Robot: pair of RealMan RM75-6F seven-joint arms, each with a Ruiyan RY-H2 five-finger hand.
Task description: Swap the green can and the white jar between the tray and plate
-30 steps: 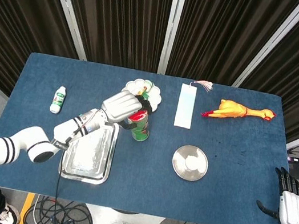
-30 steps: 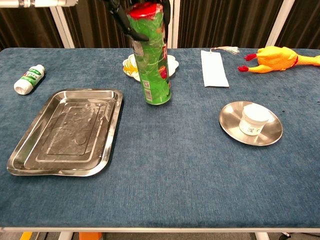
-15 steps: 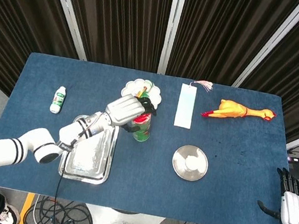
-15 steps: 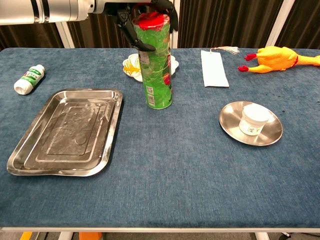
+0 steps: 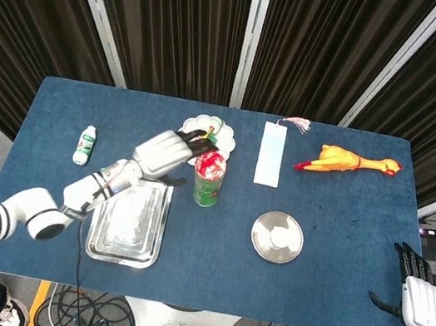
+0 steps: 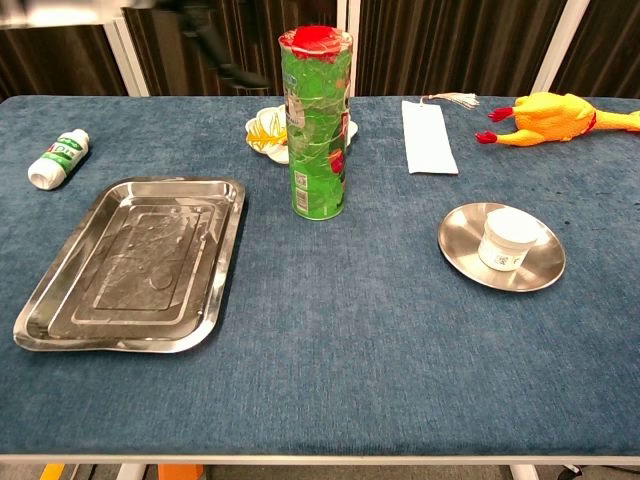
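Observation:
The tall green can (image 6: 318, 122) with a red lid (image 5: 210, 163) stands upright on the blue cloth, between the steel tray (image 6: 130, 262) and the round steel plate (image 6: 455, 250). Nothing lies in the tray (image 5: 130, 222). The white jar (image 6: 508, 239) sits on the plate (image 5: 258, 239). My left hand (image 5: 171, 151) hovers just left of the can's top, fingers spread and off the can; in the chest view it is a blur (image 6: 215, 45) at the top edge. My right hand (image 5: 414, 301) hangs open past the table's right front corner.
A small white bottle (image 6: 58, 158) lies at the left. A white dish with yellow pieces (image 6: 270, 134) stands behind the can. A white tag with a tassel (image 6: 429, 136) and a rubber chicken (image 6: 555, 115) lie at the back right.
My left hand has let go of the can's top and drawn back to the left. The can, tilted a second ago, now stands straight on the cloth. The right hand barely moved.

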